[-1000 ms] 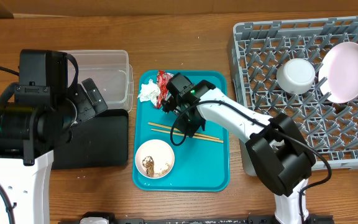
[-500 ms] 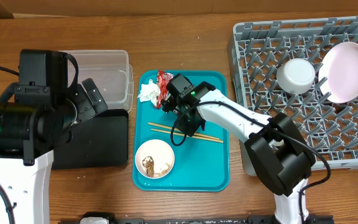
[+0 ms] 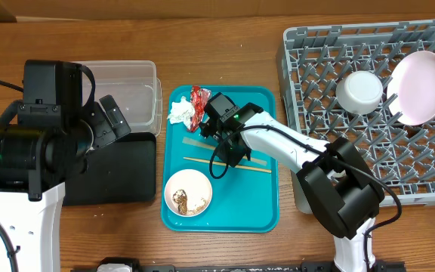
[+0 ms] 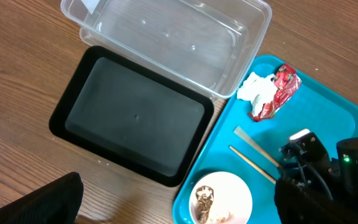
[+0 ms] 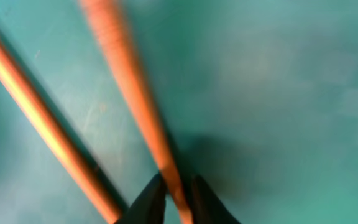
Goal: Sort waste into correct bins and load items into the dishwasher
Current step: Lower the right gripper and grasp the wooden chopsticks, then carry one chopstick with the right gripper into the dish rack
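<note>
Where the right gripper (image 5: 174, 198) reaches down to the teal tray (image 3: 259, 204), its fingertips pinch one wooden chopstick (image 5: 135, 93), with the other chopstick (image 5: 36, 118) lying just beside it. The left gripper (image 3: 114, 121) hangs over the black tray (image 4: 135, 118), seemingly spread apart.

The wooden counter (image 3: 225, 45) carries four things. A clear tub (image 3: 155, 91) sits at the far left of the overhead view, with a black tray (image 3: 127, 174) just in front of it, seemingly touching. A teal tray (image 3: 259, 208) lies just beside both. A grey rack (image 3: 353, 29) stands beside that, at the right.
</note>
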{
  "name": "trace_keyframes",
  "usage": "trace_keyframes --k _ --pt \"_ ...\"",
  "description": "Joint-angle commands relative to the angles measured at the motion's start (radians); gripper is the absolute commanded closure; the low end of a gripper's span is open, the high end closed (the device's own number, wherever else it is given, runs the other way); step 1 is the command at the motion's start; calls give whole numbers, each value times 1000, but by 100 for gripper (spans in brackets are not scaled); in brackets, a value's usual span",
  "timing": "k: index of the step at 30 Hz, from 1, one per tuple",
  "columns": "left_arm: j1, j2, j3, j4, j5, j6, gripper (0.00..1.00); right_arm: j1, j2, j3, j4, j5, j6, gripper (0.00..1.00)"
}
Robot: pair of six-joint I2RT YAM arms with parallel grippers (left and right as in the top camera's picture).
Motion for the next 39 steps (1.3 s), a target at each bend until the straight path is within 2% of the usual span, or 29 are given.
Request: trace_keyframes --k 1,3,9,18,24,31,39 --pt "4 4 7 2 -14 -10 0 -1 21 -34 18 36 35 91" --pt "4 4 7 2 -14 -10 0 -1 21 -28 15 37 53 96" --pt "4 4 7 2 -14 -10 0 -2 15 66 -81 76 106 96" --pt "4 4 7 2 -14 -10 0 -2 -49 266 -341 85 71 96" --pt "4 4 7 2 -14 -10 0 -3 -146 331 -372 103 91 96" --pt "4 4 7 2 -14 -10 0 -43 -256 350 -284 207 247 96" --pt "4 4 7 2 -14 -10 0 -292 -264 349 -243 254 675 96"
